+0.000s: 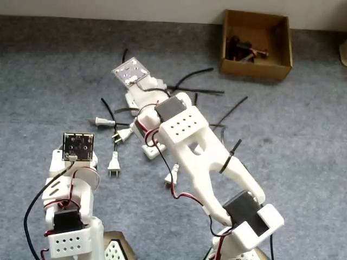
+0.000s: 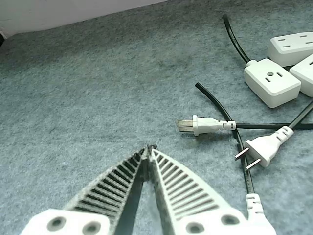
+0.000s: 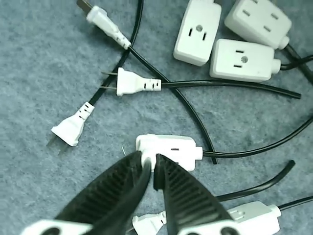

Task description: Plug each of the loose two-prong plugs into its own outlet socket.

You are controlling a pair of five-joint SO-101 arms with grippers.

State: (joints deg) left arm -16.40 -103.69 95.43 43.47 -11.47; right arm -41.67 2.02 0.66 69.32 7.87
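Since every slot of the 3 white outlet sockets (image 3: 242,59) lying well beyond the right jaws is seen bare, no plug can be judged seated, and the whole task appears left to do. Between those sockets and the right jaws, 3 loose plugs are spread on the grey carpeted surface (image 3: 44,63): a 2-prong plug (image 3: 132,83) with both blades exposed, an angled plug (image 3: 71,128) nearer the tips and off to one side, and a flat-bladed plug (image 3: 105,19) farthest off. The right jaws are pressed almost together, their tips set against the edge of a white corded connector (image 3: 168,151); whether it is pinched cannot be told. The left jaws are pressed together on nothing, with 2 of the plugs lying ahead of them and apart from their tips. No brand, label or writing can be read; any moulded marks on the connector are too small to make out.
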